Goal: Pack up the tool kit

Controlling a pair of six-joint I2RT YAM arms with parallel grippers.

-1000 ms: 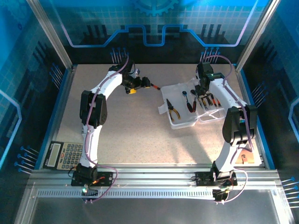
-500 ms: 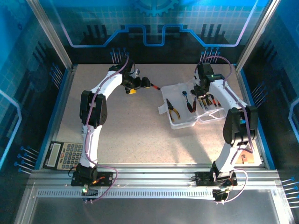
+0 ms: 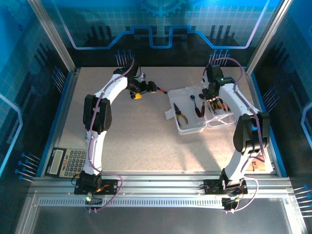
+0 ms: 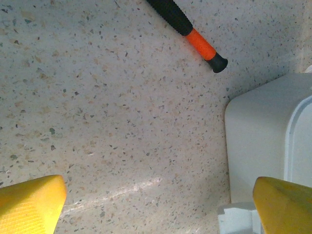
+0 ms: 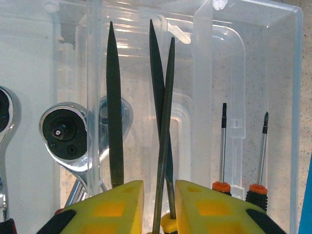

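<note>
Looking from above, the speckled table [image 3: 136, 141] carries the clear case [image 3: 190, 127], which lies open on the right half, with pliers [image 3: 180, 115] and other tools already inside. The right gripper [image 3: 210, 94] hangs over the case. In its wrist view the yellow fingers [image 5: 112, 204] stand a little apart around a thin dark file [image 5: 165, 122], with a small gap on each side. I judge therefore that the file is released and rests with two other files beside a ratchet [image 5: 63, 131]. To finish this step well, the gripper should rise straight up, without turning, so that the fingers do not drag the file out of its place. The left gripper [image 4: 156, 207] is spread wide and grasps nothing, low over the bare table just beside the case corner. One orange and black screwdriver [image 4: 195, 36] lies outside the case and is not yet packed.
</note>
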